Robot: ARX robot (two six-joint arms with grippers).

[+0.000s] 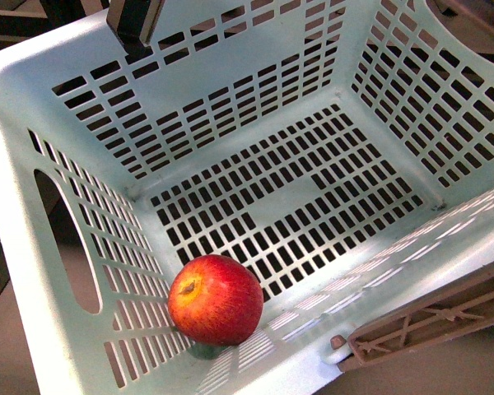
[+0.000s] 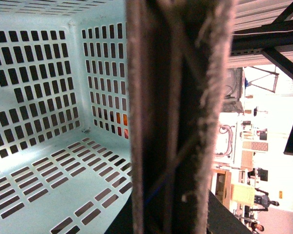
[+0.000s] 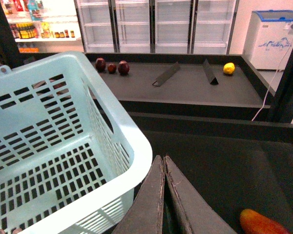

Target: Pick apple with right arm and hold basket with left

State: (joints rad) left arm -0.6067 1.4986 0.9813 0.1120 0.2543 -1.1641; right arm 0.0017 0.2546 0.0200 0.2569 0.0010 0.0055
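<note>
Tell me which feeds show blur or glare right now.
Front view: sharp, striped light patches on the basket near the apple. Left wrist view: handle close up, blurred; room behind washed out. Right wrist view: sharp, bright far shelves.

Nothing really readable here. The white chest freezer [image 3: 276, 41] has a blue graphic on its front but no letters I can make out, and the labels on the bottles [image 3: 27, 32] are too small.

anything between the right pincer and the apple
Yes: the basket's wall. The right pincer sits shut outside the basket, beside its rim, while the apple lies inside on the slotted floor in a corner. The open top looks clear.
</note>
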